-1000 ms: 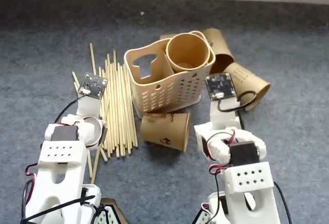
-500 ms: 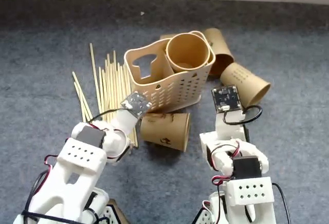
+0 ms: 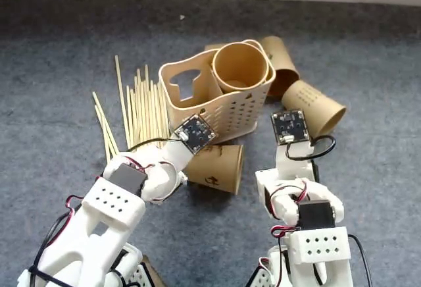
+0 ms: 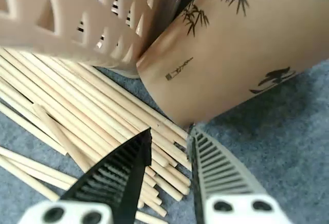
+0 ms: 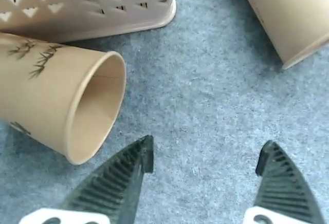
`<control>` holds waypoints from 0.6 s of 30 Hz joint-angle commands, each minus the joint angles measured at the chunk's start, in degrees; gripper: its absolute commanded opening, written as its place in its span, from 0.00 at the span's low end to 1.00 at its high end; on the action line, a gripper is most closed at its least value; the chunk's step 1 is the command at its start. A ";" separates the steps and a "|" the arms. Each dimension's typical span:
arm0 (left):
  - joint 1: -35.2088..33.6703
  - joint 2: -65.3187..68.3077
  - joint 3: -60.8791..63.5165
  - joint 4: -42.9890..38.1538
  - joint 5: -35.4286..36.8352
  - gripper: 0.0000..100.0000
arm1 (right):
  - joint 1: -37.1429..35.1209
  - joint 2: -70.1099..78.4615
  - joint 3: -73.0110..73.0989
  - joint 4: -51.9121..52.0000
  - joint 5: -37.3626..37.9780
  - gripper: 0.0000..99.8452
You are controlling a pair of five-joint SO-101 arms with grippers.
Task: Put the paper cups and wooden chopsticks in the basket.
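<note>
A grey carpet point(image 3: 368, 56) is covering the whole table. The left arm point(image 3: 112, 201) is slanting in from the near left corner toward the middle, its wrist sitting over the front of the basket. The right arm point(image 3: 309, 221) is standing at the near right, pointing straight away from its base.

The basket point(image 3: 223, 112), cream with a perforated wall, is standing upright in the middle. One upright cup point(image 3: 240, 66) is sitting inside its right half. A near cup point(image 3: 214, 165) is lying on its side just in front of the basket, against its wall, with its mouth facing the right arm. Two more are lying on their sides to the right of the basket. The back cup point(image 3: 279, 60) is resting at the far right corner, and the right cup point(image 3: 319, 106) is lying just beside it, nearer the right arm.

The chopsticks point(image 3: 141, 116) are lying in a loose bundle on the carpet, left of the basket and running up to its wall.

The left gripper point(image 4: 169, 134) is hanging with its jaws slightly apart and nothing between them, at the near cup's closed end and over the chopstick tips. The right gripper point(image 5: 208, 147) is hovering with its jaws spread wide and empty, above bare carpet between the near cup's mouth and the right cup.
</note>
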 commanded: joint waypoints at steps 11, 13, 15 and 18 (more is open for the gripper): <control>-12.35 0.22 -0.31 -1.58 -6.42 0.15 | 0.40 -0.84 1.10 -1.19 0.53 0.31; -12.62 0.22 -0.13 -2.73 -6.42 0.15 | 0.40 -0.84 1.10 -1.19 0.53 0.31; -11.82 0.31 0.22 -4.40 -6.07 0.15 | 0.31 -0.84 1.10 -1.19 0.53 0.31; -6.81 0.31 2.42 -7.47 -5.98 0.15 | 0.22 -0.84 1.10 -1.19 0.53 0.31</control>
